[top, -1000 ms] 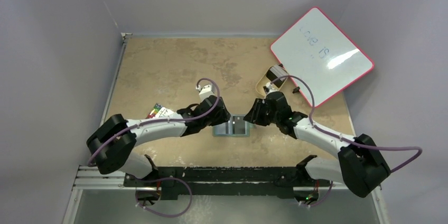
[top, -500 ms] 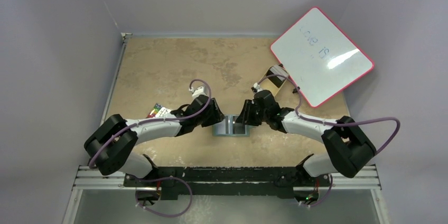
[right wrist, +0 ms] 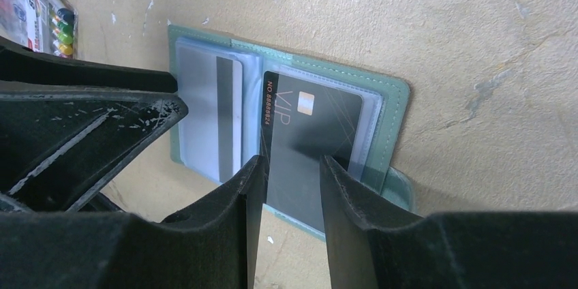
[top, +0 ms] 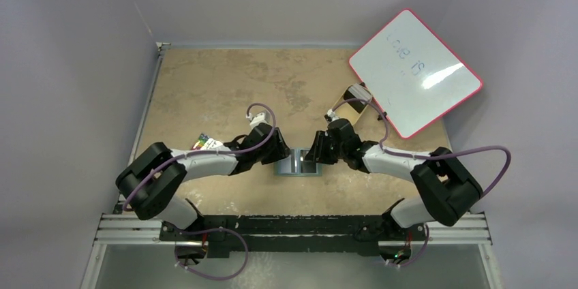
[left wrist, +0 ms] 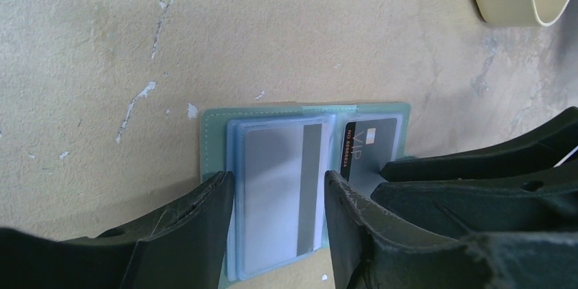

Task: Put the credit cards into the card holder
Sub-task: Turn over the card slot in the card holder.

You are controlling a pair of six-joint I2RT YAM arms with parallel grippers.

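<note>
Both arms have drawn in over the soft green wallet (top: 298,168), which lies open and flat toward six o'clock on the mottled sandy table (top: 218,84). The left gripper (left wrist: 276,187) has its jaws apart, straddling the grey striped card (left wrist: 272,166) in a clear sleeve at nine. The right gripper (right wrist: 290,166) has its jaws apart, tips on the glossy black card (right wrist: 313,118) at three.

We see the card holder (right wrist: 394,118), a dull-green wallet, lying open and flat on the tabletop, about midway between the left and right edges and closer to the near edge. Clear plastic sleeves cover both halves. One half holds a pale grey card (left wrist: 272,193) with a darker stripe along one side, tucked under its sleeve. On the other half lies a black card (right wrist: 307,139) marked VIP; how deep it sits we cannot tell.
</note>
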